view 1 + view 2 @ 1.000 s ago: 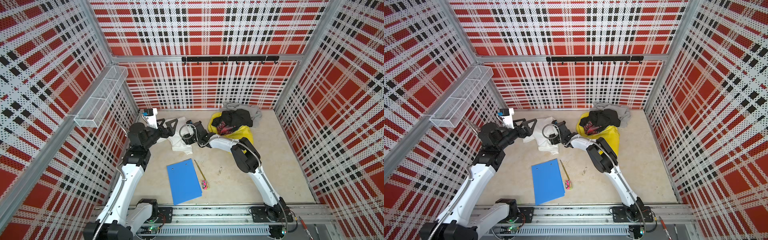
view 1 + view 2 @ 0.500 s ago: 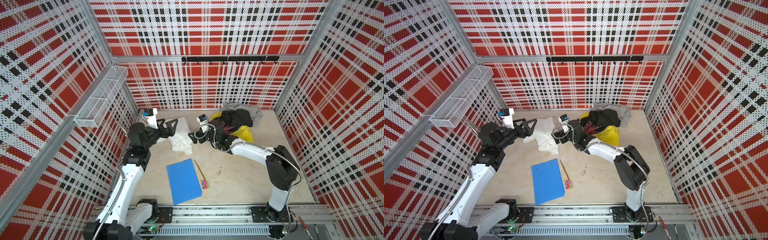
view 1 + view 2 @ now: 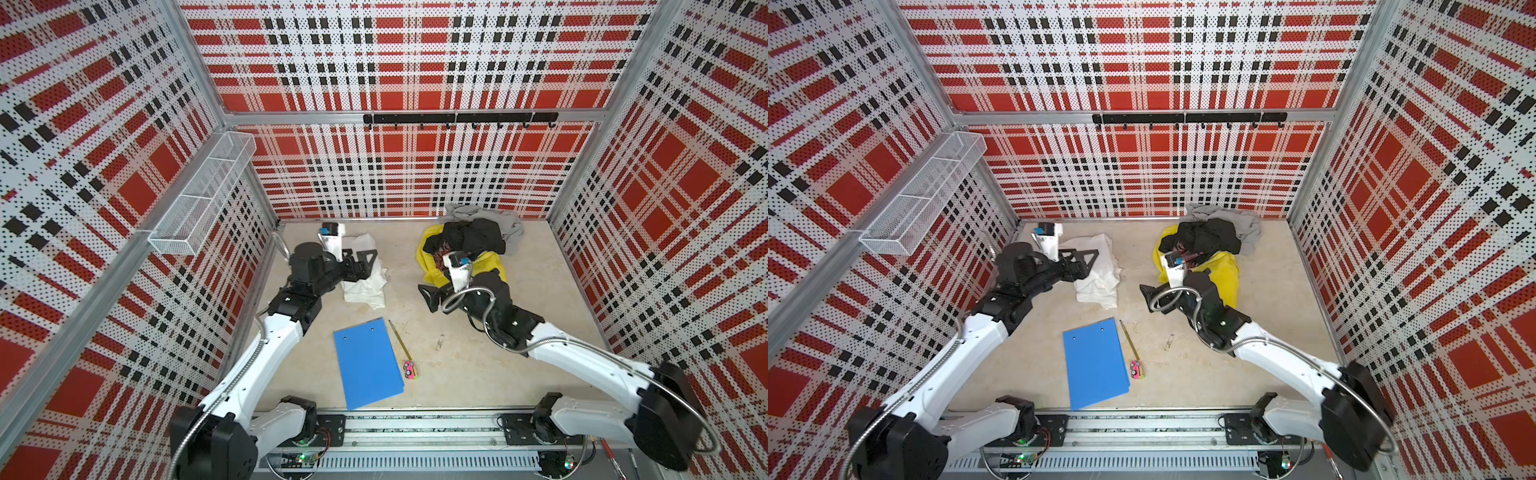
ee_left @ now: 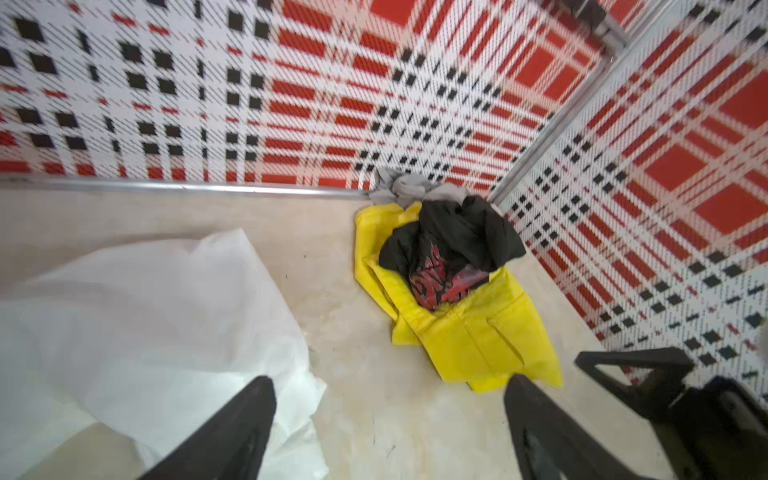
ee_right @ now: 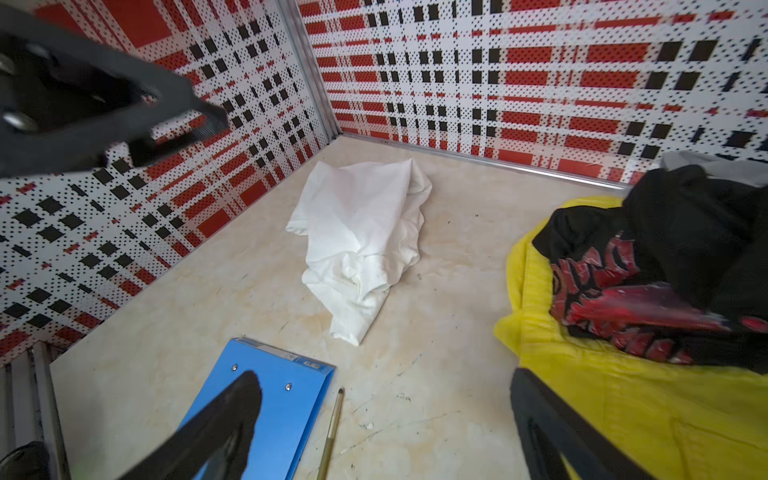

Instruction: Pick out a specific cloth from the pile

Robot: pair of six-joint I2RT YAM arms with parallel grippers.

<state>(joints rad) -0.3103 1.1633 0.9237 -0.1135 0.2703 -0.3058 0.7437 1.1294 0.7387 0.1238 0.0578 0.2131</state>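
The cloth (image 3: 368,282) (image 3: 1098,278) (image 5: 361,241) is a crumpled white garment lying on the table at the back left, apart from the pile. The pile (image 3: 469,245) (image 3: 1204,245) (image 4: 449,270) is a black garment with a red print on a yellow one, with pale grey behind, in the back right corner. My left gripper (image 3: 363,266) (image 4: 390,382) is open just above the cloth's edge, with bare table between its fingers. My right gripper (image 3: 426,297) (image 5: 384,376) is open and empty beside the yellow garment's front edge.
A blue folder (image 3: 368,368) (image 5: 266,399) lies at the front middle, with a pencil (image 3: 400,338) and a small pink object (image 3: 410,370) beside it. A wire basket (image 3: 199,199) hangs on the left wall. A black hook rail (image 3: 459,119) runs along the back wall.
My right arm has pulled away from the white cloth, to the right and toward the front, and now stands by the yellow garment. The cloth stays by my left gripper.
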